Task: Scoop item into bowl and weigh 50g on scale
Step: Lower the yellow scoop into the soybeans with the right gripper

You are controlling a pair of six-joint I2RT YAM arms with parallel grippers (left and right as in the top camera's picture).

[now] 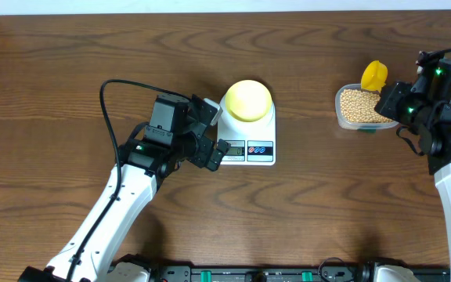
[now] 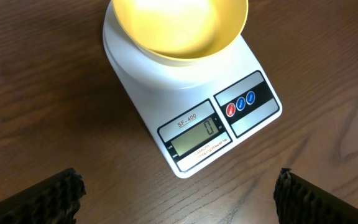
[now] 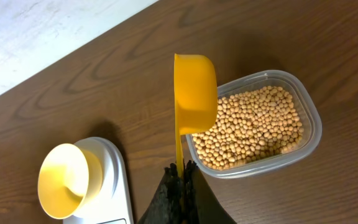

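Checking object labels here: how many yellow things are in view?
2. The pale yellow bowl sits on the scale; the bright yellow scoop is held by the right gripper at the clear tub's edge. None appears hidden.

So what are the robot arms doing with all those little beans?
They are getting ready to weigh some. The right gripper is shut on the handle of a yellow scoop, holding it at the edge of the clear tub full of beans. The pale yellow bowl sits on the white scale, with no beans in it yet, and the display shows zero. The left gripper is open and holds nothing, hovering near the scale's display end.
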